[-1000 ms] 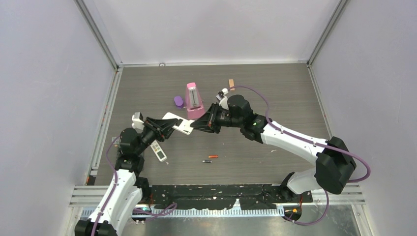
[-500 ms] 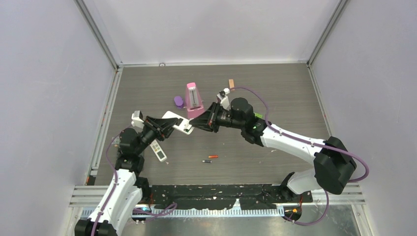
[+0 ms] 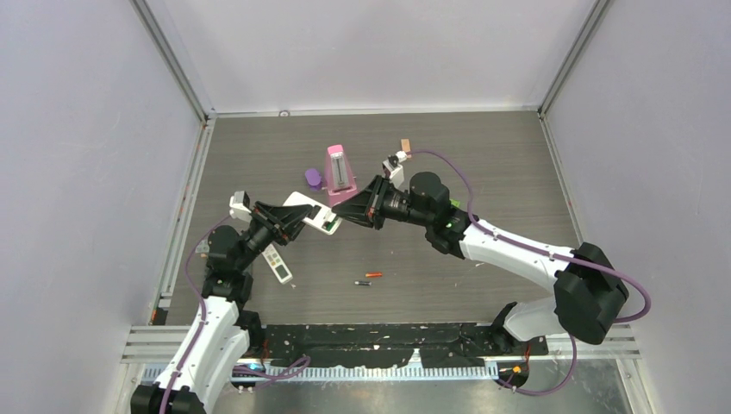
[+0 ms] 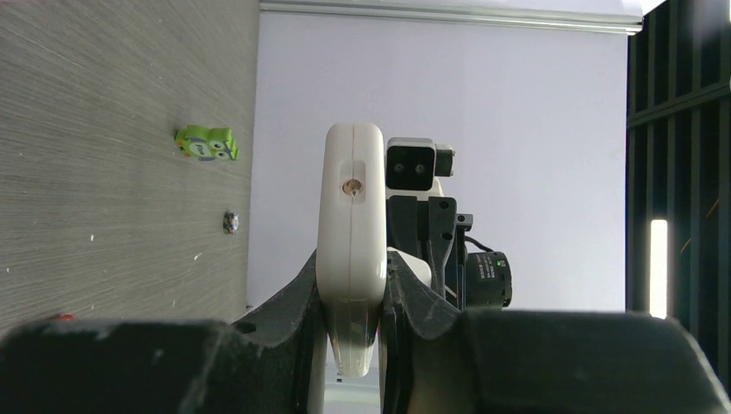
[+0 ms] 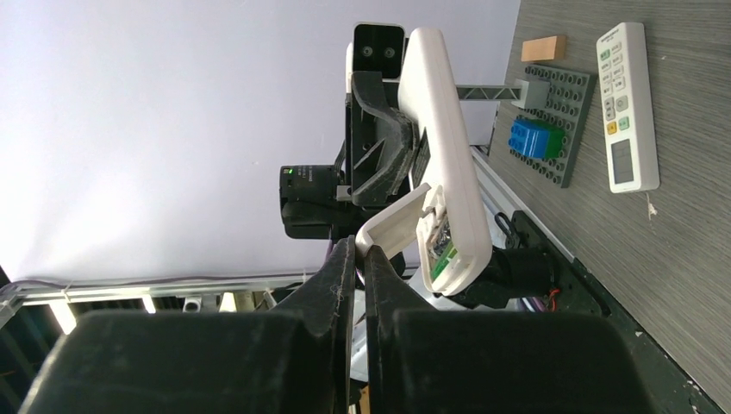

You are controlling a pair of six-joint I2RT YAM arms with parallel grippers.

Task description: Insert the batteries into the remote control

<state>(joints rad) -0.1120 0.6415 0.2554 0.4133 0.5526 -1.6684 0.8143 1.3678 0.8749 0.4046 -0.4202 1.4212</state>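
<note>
From above I see my left pincer (image 3: pixel 303 217) clamping the slim white plastic remote control (image 3: pixel 317 216) over the grey bench (image 3: pixel 500 155), where a thin red-orange battery (image 3: pixel 373 275) and a dark battery (image 3: pixel 362 283) lie loose nearer the bases. Left wrist: both fingers (image 4: pixel 295 297) press the remote's sides. Right wrist: my right pincer (image 5: pixel 360 248), nearly closed, nips the white battery cover (image 5: pixel 392 224), with a green circuit board showing inside.

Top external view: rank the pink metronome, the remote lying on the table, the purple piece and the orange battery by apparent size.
1. Pink metronome, though it stands tall, nearer the camera.
2. Remote lying on the table.
3. Purple piece.
4. Orange battery.
</note>
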